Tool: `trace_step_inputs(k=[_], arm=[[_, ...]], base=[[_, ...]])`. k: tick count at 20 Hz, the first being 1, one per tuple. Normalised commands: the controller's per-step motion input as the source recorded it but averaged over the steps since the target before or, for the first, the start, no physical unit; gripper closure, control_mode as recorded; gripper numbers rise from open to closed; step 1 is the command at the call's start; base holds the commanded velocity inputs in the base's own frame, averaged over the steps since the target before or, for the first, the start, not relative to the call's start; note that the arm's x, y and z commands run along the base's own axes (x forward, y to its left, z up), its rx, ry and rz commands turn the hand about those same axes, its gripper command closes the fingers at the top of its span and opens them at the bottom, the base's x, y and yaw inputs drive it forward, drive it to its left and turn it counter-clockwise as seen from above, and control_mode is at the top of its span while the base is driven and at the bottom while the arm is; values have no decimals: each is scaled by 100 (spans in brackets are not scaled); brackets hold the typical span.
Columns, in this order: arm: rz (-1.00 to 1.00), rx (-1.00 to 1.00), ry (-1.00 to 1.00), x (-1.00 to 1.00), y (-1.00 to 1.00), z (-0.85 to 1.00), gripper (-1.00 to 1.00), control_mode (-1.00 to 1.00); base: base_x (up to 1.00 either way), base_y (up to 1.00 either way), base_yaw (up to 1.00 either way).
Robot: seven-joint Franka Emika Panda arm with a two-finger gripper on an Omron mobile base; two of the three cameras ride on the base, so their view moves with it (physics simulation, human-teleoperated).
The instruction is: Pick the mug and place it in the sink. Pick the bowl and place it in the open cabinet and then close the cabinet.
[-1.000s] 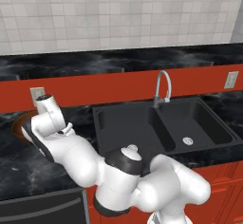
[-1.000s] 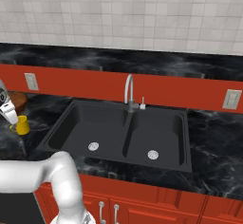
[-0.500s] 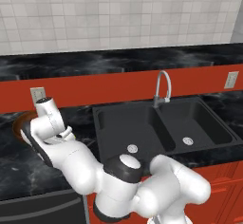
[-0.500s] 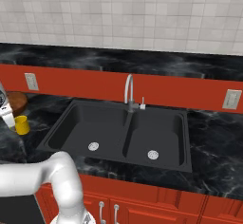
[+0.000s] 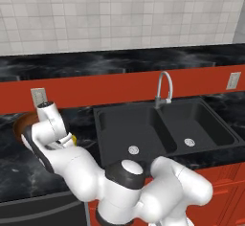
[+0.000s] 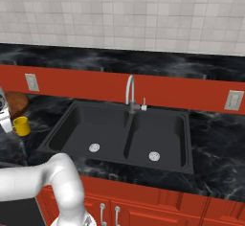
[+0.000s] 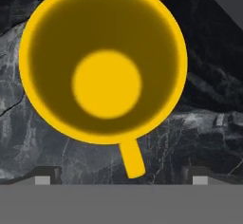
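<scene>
Off to the gripper's [image 7: 118,179] far side sits the sink [image 6: 123,134] — well apart across the counter [image 6: 215,139]. Bowl [image 6: 16,101] is just behind the gripper. Mug [image 7: 103,62] is just to the right of it, upright on the counter, rim ahead of the tips, handle [image 7: 132,159] pointing toward the camera's bottom edge. Jaws spread wide, holding nothing. Risk, as I judge it: coming straight down, a fingertip [image 7: 45,176] could land on the rim or clip the handle — tipping or spinning the mug toward the bowl instead of gripping it.
</scene>
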Motion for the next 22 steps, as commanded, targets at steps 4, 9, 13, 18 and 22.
trace_step_inputs(k=[4,9,13,18,22], arm=[[-3,0,0,0,-8,-18,100,-100],[0,0,-11,4,-23,0,100,-100],[4,0,-16,2,-16,0,100,-100],[3,0,-13,-4,-6,-2,100,-100],[1,0,-5,-22,-3,4,100,-100]], base=[[0,0,0],[0,0,0],[0,0,0],[0,0,0],[0,0,0]])
